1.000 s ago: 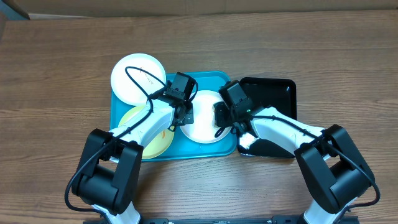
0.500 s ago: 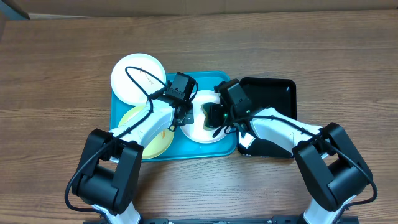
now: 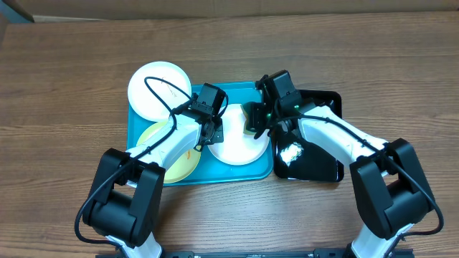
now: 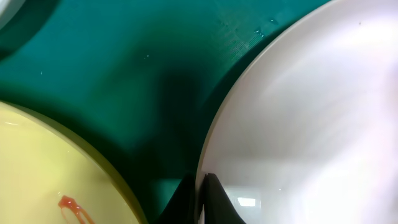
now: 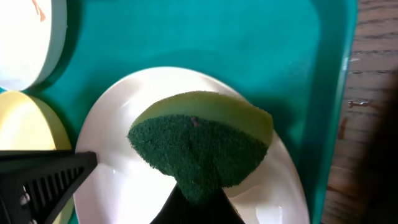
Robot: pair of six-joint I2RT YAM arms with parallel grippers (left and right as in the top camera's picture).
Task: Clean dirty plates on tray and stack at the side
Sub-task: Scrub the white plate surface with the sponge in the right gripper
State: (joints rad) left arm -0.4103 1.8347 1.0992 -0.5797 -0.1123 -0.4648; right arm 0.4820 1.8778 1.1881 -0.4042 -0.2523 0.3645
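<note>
The turquoise tray (image 3: 233, 89) lies in the middle of the wooden surface (image 3: 72, 64), with a glossy black tray (image 3: 315, 154) just beside its right edge. Three round plates rest on it. A white plate (image 3: 159, 89) with thin orange-brown marks sits over the far left corner, overhanging the rim. A pale yellow-green plate (image 3: 179, 163) at the near left carries a small red-orange smear. The middle white plate (image 3: 237, 147) looks clean and shiny. The left end effector (image 4: 200, 199) is pressed together on the near-left rim of the middle white plate. The right end effector (image 5: 198, 208) pinches a sponge (image 5: 199, 143), its dark green scouring face over yellow-green foam, above the far part of that plate. I cannot tell whether the sponge touches it.
</note>
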